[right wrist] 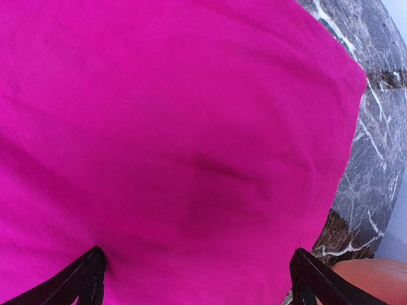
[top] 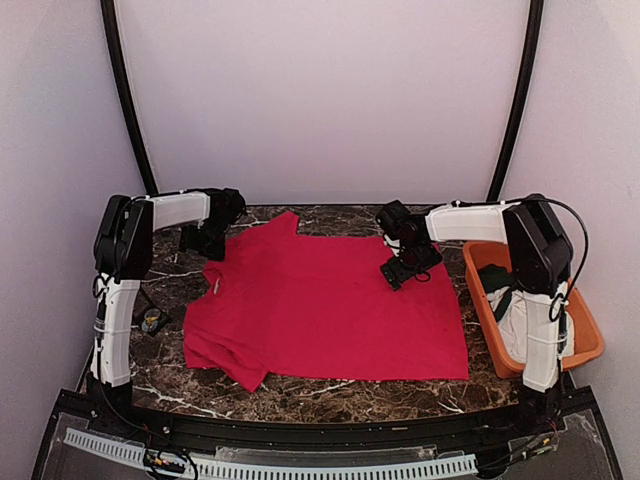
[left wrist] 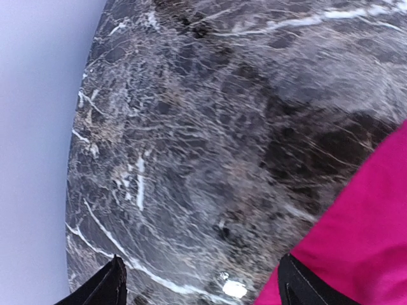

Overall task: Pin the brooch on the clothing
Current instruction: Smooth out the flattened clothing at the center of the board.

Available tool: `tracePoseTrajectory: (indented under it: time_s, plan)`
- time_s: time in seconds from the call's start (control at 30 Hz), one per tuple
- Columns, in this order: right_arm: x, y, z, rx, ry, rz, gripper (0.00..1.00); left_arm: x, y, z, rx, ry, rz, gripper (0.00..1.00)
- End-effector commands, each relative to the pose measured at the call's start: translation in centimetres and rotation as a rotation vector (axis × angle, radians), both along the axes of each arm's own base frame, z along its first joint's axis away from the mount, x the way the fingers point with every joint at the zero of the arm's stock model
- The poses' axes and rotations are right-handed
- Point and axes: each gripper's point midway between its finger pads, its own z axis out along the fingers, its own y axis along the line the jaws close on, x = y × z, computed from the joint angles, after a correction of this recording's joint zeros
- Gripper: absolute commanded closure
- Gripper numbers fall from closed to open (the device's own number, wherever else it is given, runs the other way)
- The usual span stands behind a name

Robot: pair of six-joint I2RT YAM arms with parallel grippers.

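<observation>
The clothing (top: 330, 305), a bright red T-shirt, lies spread flat on the marble table (top: 300, 392). My left gripper (top: 205, 241) hovers at the shirt's far left corner, open; in the left wrist view its fingers (left wrist: 202, 274) straddle bare marble, with the clothing's edge (left wrist: 369, 235) beside the right finger. My right gripper (top: 402, 270) is open low over the shirt's far right part; in the right wrist view its open jaws (right wrist: 197, 270) frame smooth red fabric (right wrist: 178, 127). A small dark-and-gold thing (top: 152, 321), which looks like the brooch, lies on the table left of the shirt.
An orange basket (top: 586, 338) stands at the table's right edge, holding a dark green garment (top: 512, 290) and a white cloth (top: 520, 322). Its rim (right wrist: 375, 279) shows in the right wrist view. Black frame rails run along the front and curve up behind.
</observation>
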Motion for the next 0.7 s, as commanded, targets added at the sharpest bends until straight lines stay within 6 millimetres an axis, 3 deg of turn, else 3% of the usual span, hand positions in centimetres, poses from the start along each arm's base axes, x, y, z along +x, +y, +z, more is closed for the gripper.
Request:
tracePoseTrajectory:
  time_s: [0.0, 0.1, 0.17, 0.2, 0.23, 0.3, 0.33, 0.37, 0.4, 0.43, 0.47, 0.5, 0.53, 0.57, 0.6, 0.63, 0.67]
  plan:
    - [-0.3, -1.2, -1.6, -0.083, 0.058, 0.052, 0.01, 0.7, 0.7, 2.4, 0.045, -0.001, -0.014, 0.18]
    - [0.5, 1.2, 2.6, -0.021, -0.012, 0.132, 0.01, 1.6, 0.1, 5.4, 0.011, -0.056, -0.026, 0.16]
    - [0.3, 3.3, 5.9, 0.027, -0.059, 0.216, 0.01, 1.9, -0.6, 9.6, -0.041, -0.144, -0.059, 0.14]
    - [0.0, 4.4, 7.5, 0.050, -0.082, 0.262, 0.01, 1.9, -1.0, 10.7, -0.057, -0.164, -0.079, 0.12]
    - [-0.3, 5.4, 9.2, 0.077, -0.108, 0.305, 0.01, 1.9, -2.0, 13.0, -0.092, -0.206, -0.133, 0.08]
    - [-1.3, 7.9, 12.2, 0.147, -0.147, 0.412, 0.01, 1.4, -4.5, 15.8, -0.159, -0.244, -0.260, 0.02]
    - [-2.0, 9.4, 13.4, 0.205, -0.146, 0.484, 0.01, 0.7, -6.0, 15.8, -0.171, -0.215, -0.346, 0.02]
    - [-2.7, 10.5, 14.2, 0.239, -0.146, 0.545, 0.01, 0.1, -7.9, 17.4, -0.249, -0.244, -0.429, 0.01]
    - [-3.3, 11.3, 14.7, 0.257, -0.146, 0.605, 0.01, -1.1, -9.5, 16.6, -0.253, -0.197, -0.524, 0.01]
    - [-3.9, 12.1, 14.9, 0.268, -0.142, 0.661, 0.02, -2.2, -11.3, 17.6, -0.319, -0.208, -0.605, 0.01]
    - [-4.2, 12.6, 14.9, 0.275, -0.135, 0.704, 0.01, -3.5, -12.7, 16.1, -0.308, -0.155, -0.698, 0.01]
    - [-4.7, 13.1, 14.6, 0.279, -0.122, 0.746, 0.01, -4.6, -13.7, 16.8, -0.336, -0.161, -0.763, 0.01]
    - [-4.7, 13.3, 14.3, 0.271, -0.121, 0.772, 0.02, -5.9, -14.9, 14.7, -0.317, -0.112, -0.863, 0.01]
    - [-4.9, 13.8, 13.7, 0.280, -0.112, 0.806, 0.01, -7.1, -15.8, 15.1, -0.338, -0.123, -0.939, 0.02]
    - [-5.0, 14.1, 13.1, 0.280, -0.109, 0.836, 0.02, -8.3, -16.4, 13.0, -0.312, -0.090, -1.025, 0.02]
    - [-5.1, 14.3, 12.4, 0.275, -0.104, 0.877, 0.02, -9.2, -17.0, 13.2, -0.329, -0.099, -1.082, 0.02]
    - [-5.6, 14.7, 11.7, 0.283, -0.092, 0.920, 0.02, -10.1, -17.4, 12.0, -0.332, -0.088, -1.148, 0.02]
